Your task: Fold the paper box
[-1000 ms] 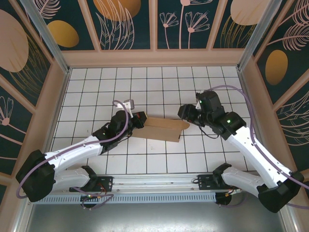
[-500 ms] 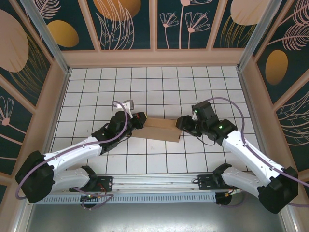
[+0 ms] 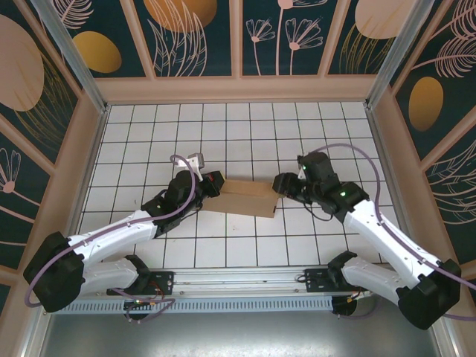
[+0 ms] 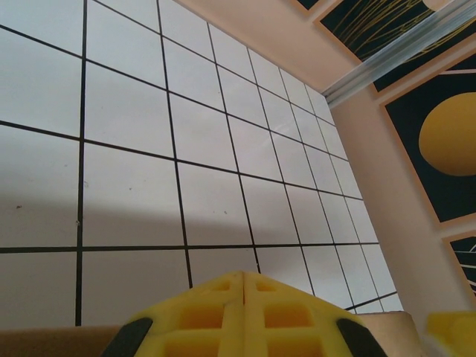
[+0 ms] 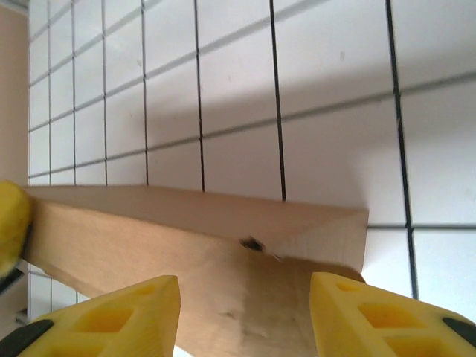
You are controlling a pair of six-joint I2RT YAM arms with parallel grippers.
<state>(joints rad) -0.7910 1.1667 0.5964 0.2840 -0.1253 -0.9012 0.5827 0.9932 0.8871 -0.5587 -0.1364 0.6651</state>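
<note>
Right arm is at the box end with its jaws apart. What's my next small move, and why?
Probably ease the right gripper forward and close on the right end of the paper box. Its jaws stand open with that cardboard end between them, gripping nothing, while the left gripper is shut at the other end.

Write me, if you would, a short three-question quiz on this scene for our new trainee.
1. True or false: the left fingers are pressed shut.
2. Where does the paper box lie? A) between the two arms' fingers B) against the back wall C) beside the left arm's base.
3. Which arm's fingers stand apart at the box's end?
Key: 1 true; 2 A; 3 the right fingers.
</note>
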